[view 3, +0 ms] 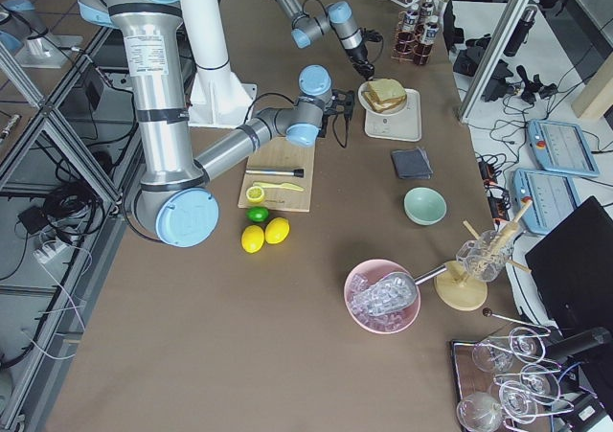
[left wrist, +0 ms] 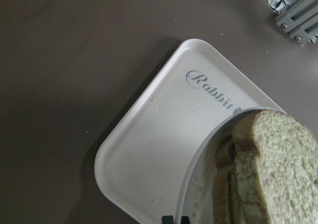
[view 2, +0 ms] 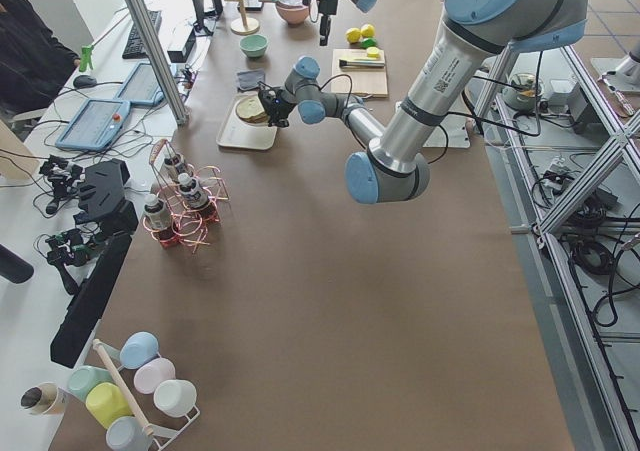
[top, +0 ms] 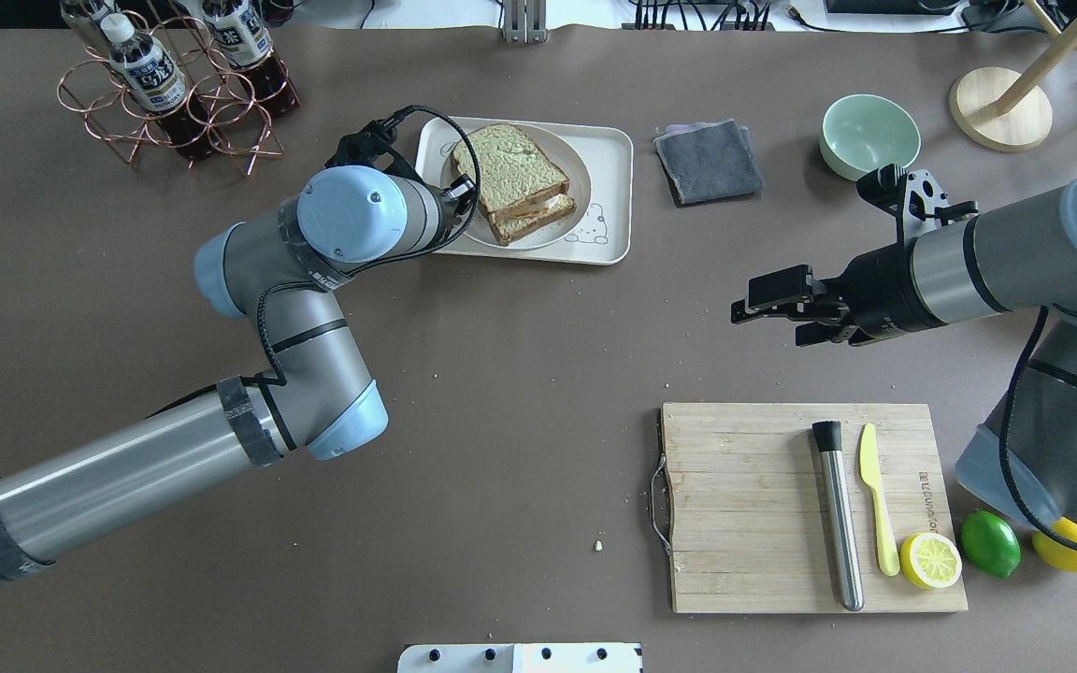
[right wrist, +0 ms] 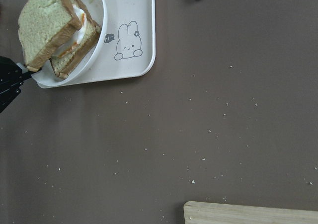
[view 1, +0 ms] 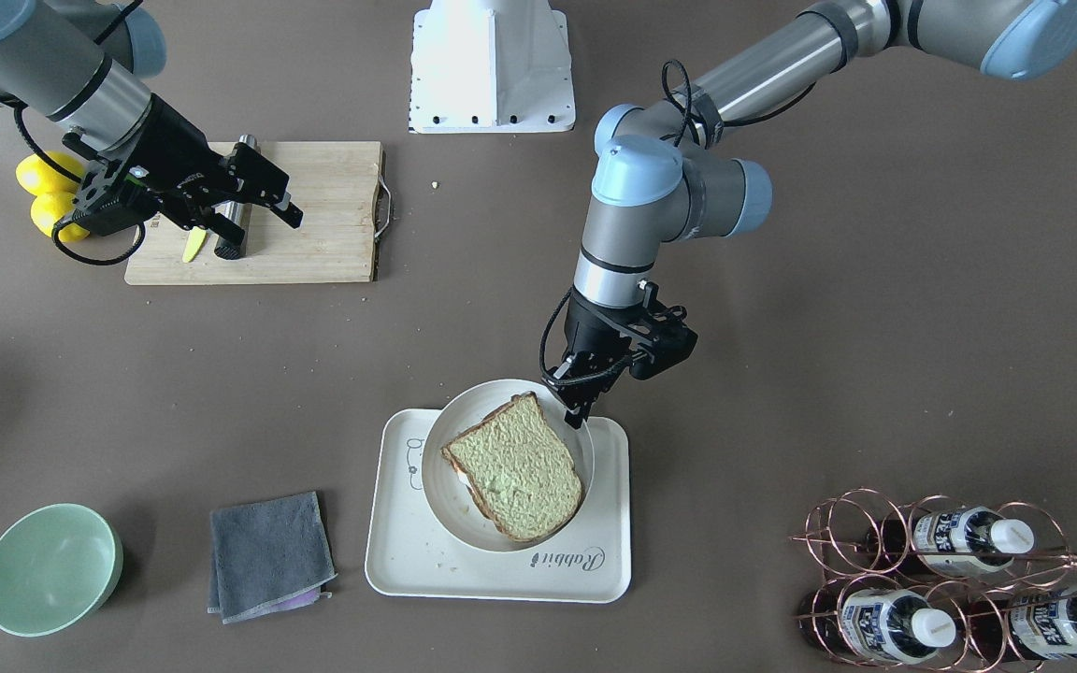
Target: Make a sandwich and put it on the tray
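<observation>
The sandwich (view 1: 515,465), two greenish-tan bread slices with white egg and orange yolk between them (right wrist: 77,23), lies on a round white plate (view 1: 464,523). The plate is held in the air above the cream tray (view 1: 408,551) with "Rabbit" lettering. My left gripper (view 1: 578,414) is at the plate's rim on the robot's side, shut on that rim; its fingertips (left wrist: 175,219) show at the bottom edge of the left wrist view. My right gripper (top: 749,304) is open and empty, hovering above the table between the tray (top: 609,187) and the cutting board.
A wooden cutting board (top: 744,505) holds a steel rod (top: 838,514), a yellow knife (top: 875,505) and a lemon half (top: 930,560). A grey cloth (top: 709,161) and a green bowl (top: 869,136) lie beside the tray. A copper bottle rack (top: 174,84) stands beyond my left arm.
</observation>
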{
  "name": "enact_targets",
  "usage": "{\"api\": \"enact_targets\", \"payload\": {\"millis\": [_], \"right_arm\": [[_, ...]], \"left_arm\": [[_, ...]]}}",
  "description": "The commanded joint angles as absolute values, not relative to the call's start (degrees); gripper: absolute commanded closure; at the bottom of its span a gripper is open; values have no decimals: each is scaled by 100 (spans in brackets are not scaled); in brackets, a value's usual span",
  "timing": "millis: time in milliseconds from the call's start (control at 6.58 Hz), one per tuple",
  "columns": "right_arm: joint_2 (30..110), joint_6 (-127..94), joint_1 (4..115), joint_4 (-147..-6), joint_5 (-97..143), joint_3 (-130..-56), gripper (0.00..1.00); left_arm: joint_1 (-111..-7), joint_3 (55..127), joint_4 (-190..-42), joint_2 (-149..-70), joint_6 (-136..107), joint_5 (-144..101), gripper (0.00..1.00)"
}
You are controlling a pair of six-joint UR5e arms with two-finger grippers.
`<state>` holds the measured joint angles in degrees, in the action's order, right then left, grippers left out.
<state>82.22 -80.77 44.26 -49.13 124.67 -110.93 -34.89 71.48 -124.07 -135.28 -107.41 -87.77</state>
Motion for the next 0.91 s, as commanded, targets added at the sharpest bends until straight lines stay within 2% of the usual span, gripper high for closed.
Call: {"api": "enact_targets", "payload": {"millis": [0, 304, 456, 760], "right_arm": [[8183, -8068, 4447, -4913, 12419, -11031, 1], [8174, -7928, 4491, -4913, 12419, -10934, 1], [8174, -7876, 4517, -4913, 12419, -10916, 1], [8174, -7875, 4544, -4913, 12454, -10933, 1]], "left_arm": [[-3498, 6242, -12875, -13904, -11065, -8569, 100], [-3489, 6126, -13034, -13904, -11048, -8578, 97], [-3498, 6196, -13060, -13913, -10935, -8604, 13], [-3646, 6441, -13043, -13861, -10820, -8840, 14]]}}
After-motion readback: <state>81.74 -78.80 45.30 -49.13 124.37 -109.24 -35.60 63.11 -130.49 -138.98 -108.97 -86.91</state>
